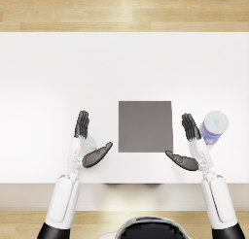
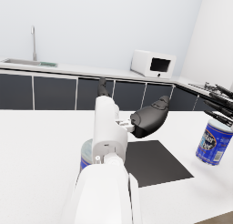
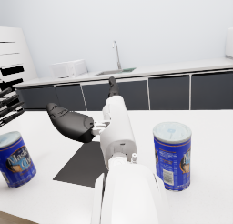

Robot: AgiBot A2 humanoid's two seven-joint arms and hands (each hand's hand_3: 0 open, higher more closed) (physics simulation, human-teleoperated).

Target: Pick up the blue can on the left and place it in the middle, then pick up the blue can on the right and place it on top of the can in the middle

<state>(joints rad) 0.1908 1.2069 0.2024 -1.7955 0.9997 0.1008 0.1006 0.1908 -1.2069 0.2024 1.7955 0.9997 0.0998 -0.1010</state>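
Two blue cans with pale lids and white lettering stand upright on the white worktop, the left can [image 3: 16, 158] and the right can [image 3: 172, 155]. The left hand [image 1: 89, 141] and right hand [image 1: 189, 145] hold nothing, fingers apart, flanking the dark mat [image 1: 145, 126] near the front edge.

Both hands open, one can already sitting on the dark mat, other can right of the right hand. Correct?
Not quite: the dark mat is bare. The head view shows one blue can off the mat beside the left hand, the other blue can right of the right hand. Both hands are open.
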